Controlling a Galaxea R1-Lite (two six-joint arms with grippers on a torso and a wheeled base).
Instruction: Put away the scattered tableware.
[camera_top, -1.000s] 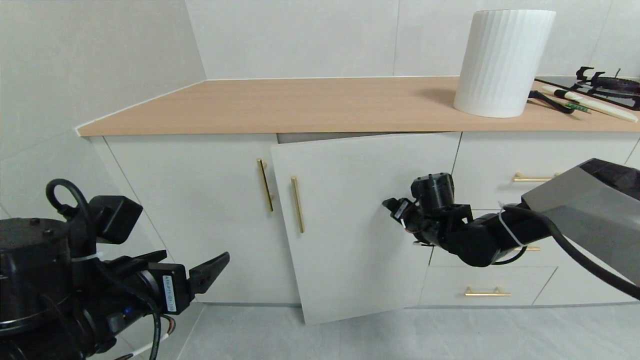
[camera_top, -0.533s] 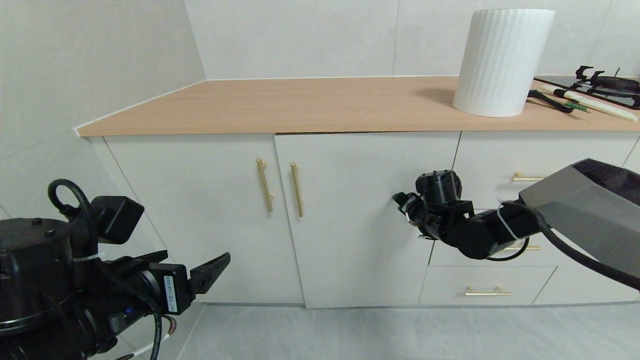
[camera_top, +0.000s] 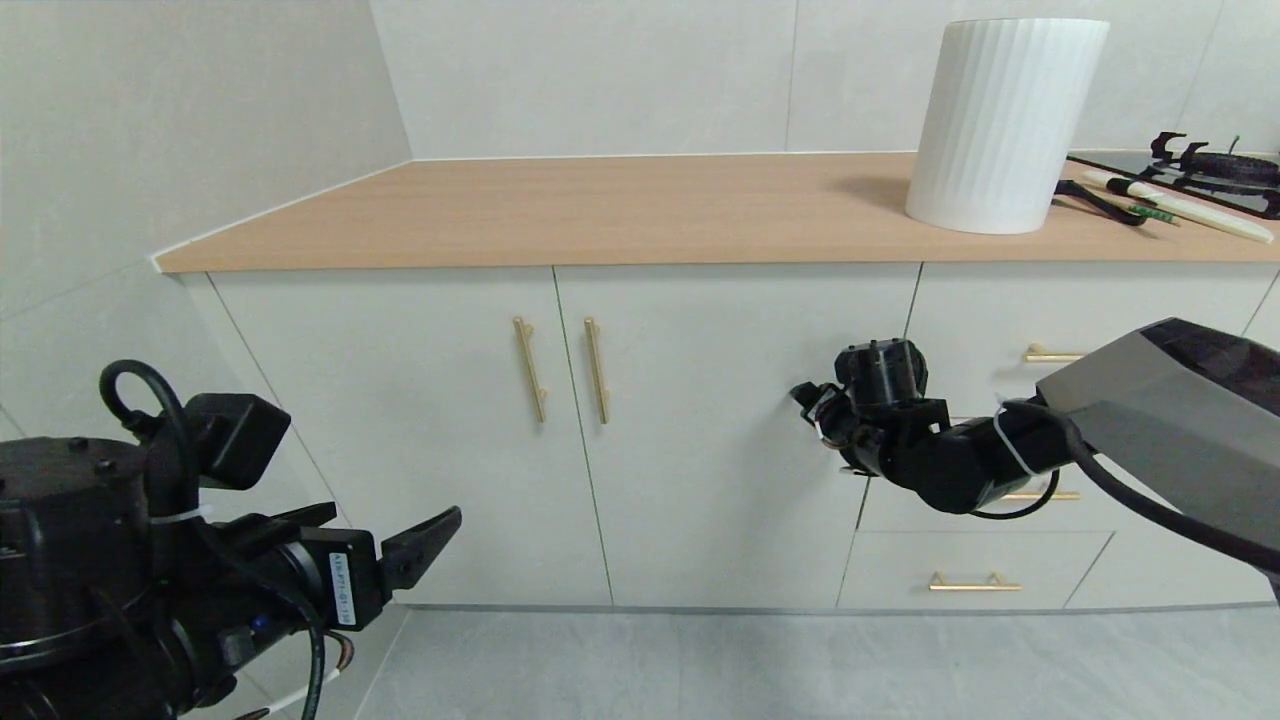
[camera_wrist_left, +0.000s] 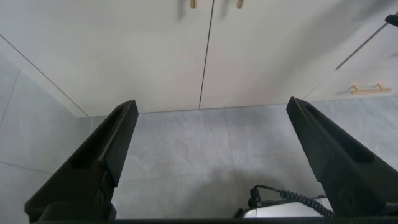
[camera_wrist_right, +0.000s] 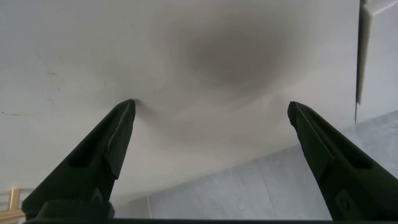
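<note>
The right-hand door (camera_top: 720, 430) of the double cabinet stands flush with its frame. My right gripper (camera_top: 812, 408) rests against that door near its hinge side. In the right wrist view the right gripper (camera_wrist_right: 211, 107) is open, both fingertips (camera_wrist_right: 126, 109) touching the pale door panel (camera_wrist_right: 205, 56) and nothing between them. My left gripper (camera_top: 392, 515) hangs low at the left, open and holding nothing; in its own view the left gripper (camera_wrist_left: 211, 115) spreads over the grey floor (camera_wrist_left: 199, 162). Several utensils (camera_top: 1150, 205) lie on the wooden counter (camera_top: 600, 210) at the far right.
A tall white ribbed container (camera_top: 1005, 125) stands on the counter beside the utensils, with a stove grate (camera_top: 1215, 165) behind them. Two gold handles (camera_top: 596, 370) mark the door pair. Drawers with gold pulls (camera_top: 975, 583) sit right of the doors.
The right-hand cabinet door, ajar a second ago, has swung shut with my right gripper following it inward. The left arm has stayed put.
</note>
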